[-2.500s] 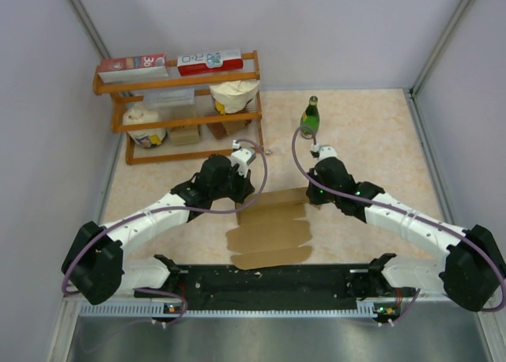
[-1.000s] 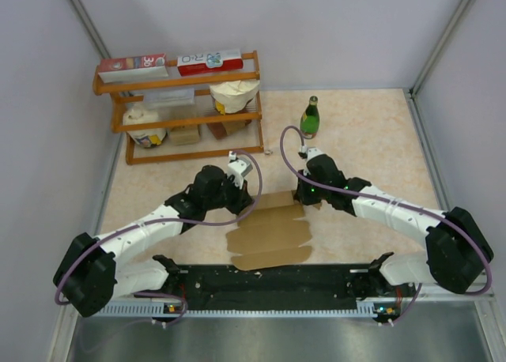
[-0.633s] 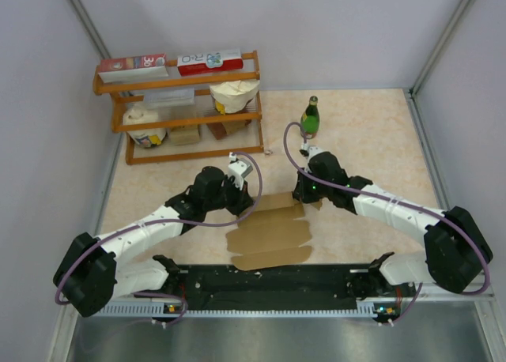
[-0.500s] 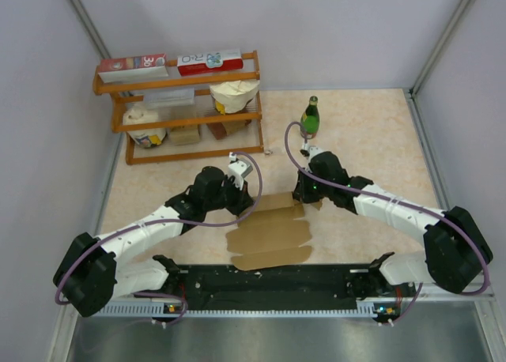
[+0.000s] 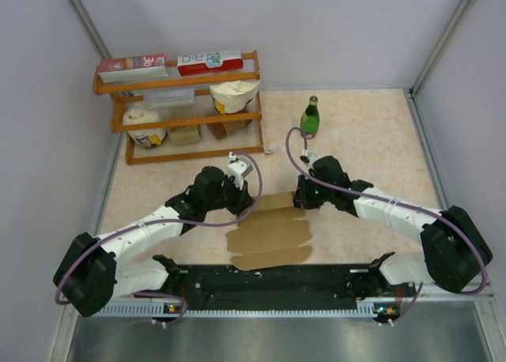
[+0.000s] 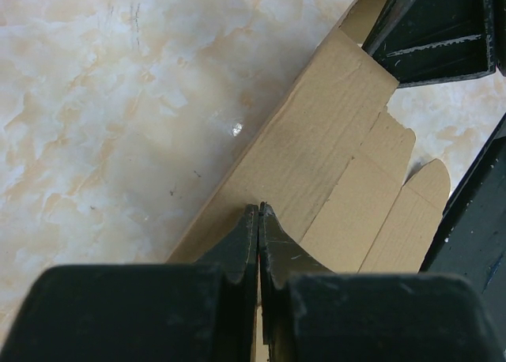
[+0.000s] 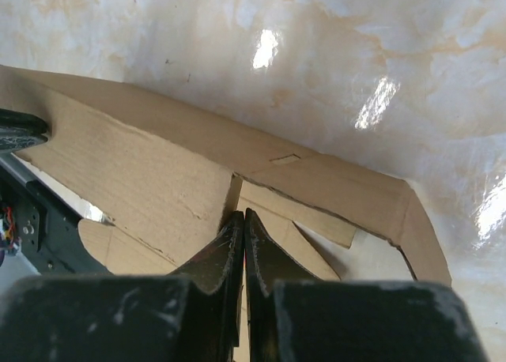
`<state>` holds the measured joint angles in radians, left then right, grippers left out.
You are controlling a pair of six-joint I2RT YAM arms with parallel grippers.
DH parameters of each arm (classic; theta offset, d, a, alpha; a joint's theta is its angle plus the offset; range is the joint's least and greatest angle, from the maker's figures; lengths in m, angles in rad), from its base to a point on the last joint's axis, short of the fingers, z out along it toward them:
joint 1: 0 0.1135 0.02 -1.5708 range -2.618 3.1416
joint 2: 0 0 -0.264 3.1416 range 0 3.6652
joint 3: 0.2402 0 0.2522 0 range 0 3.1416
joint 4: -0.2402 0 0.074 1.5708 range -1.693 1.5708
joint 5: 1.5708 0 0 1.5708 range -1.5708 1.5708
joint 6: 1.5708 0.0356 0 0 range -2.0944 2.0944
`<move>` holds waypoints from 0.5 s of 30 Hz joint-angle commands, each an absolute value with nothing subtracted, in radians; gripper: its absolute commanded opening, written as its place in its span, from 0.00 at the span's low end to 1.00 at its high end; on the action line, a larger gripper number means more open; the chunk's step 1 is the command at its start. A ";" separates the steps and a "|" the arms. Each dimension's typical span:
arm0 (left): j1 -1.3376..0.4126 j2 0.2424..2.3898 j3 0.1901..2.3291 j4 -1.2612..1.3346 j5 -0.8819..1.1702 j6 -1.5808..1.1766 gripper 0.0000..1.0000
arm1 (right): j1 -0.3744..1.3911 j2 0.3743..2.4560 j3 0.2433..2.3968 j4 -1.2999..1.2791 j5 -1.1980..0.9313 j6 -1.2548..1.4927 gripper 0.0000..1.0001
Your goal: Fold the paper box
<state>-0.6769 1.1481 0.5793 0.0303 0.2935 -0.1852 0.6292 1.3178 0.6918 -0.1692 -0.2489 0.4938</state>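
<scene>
Both pincers are squeezed fully shut, fingertips meeting. My left pincer point(image 5: 237, 194) sits at the far-left corner of the brown die-cut cardboard paper box point(image 5: 271, 234), and my right pincer point(image 5: 303, 196) at its far-right corner. Whether either nips a cardboard edge I cannot tell; the wrist views show only closed tips touching the sheet. The box lies partly folded on the pale marbled bench point(image 5: 364, 141), midway between my arms, its body stretching from the pincers back toward the arm bases. What matters next is that the far strip's long axis runs straight from one pincer to the other. Both arms are equally near it, and I judge that folding along that crease needs them moving together.
</scene>
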 commanded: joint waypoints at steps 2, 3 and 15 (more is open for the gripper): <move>-0.683 1.149 0.583 0.054 0.284 -0.190 0.00 | 0.598 1.315 0.664 -0.095 -0.319 0.540 0.00; -0.681 1.149 0.581 0.054 0.284 -0.190 0.00 | 0.592 1.312 0.654 -0.081 -0.334 0.552 0.00; -0.684 1.152 0.580 0.051 0.288 -0.189 0.00 | 0.520 1.302 0.566 0.072 -0.457 0.624 0.00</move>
<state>-0.6781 1.1481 0.5793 0.0307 0.2905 -0.1852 0.5419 1.3178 0.5766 -0.0261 -0.4015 0.6037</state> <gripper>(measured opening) 0.009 0.002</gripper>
